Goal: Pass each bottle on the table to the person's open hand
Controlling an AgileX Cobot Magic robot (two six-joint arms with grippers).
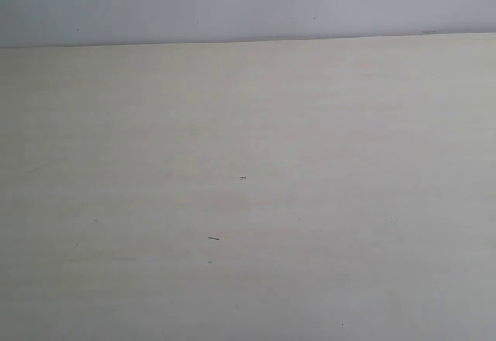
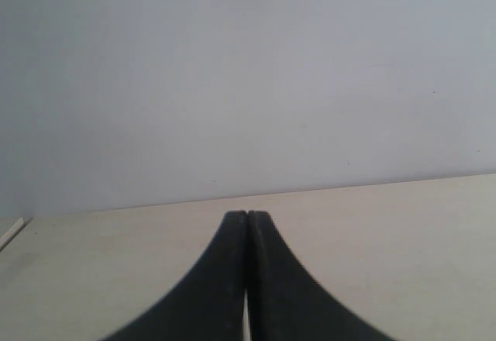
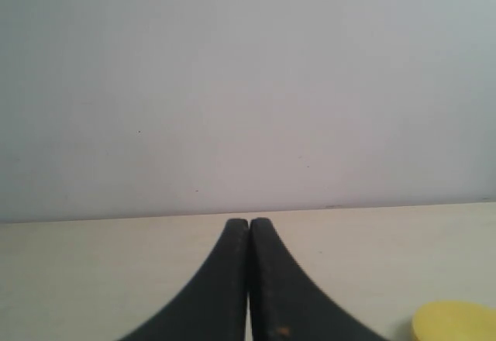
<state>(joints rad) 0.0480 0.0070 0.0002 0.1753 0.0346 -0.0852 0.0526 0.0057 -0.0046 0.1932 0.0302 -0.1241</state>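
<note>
The pale beige table (image 1: 248, 163) fills the exterior view, with only tiny dark specks on it. No bottle, hand or arm shows in that view. In the left wrist view my left gripper (image 2: 247, 215) is shut, its two black fingers pressed together above the table (image 2: 403, 232), holding nothing. My right gripper (image 3: 249, 222) is shut and empty in the same way. A rounded yellow thing (image 3: 456, 322) lies on the table at the edge of the right wrist view; most of it is cut off, so I cannot tell whether it is a bottle. The person's open hand is out of view.
A plain grey-white wall (image 1: 248, 0) stands behind the table's far edge in all three views. The table's corner (image 2: 12, 232) shows at one side of the left wrist view.
</note>
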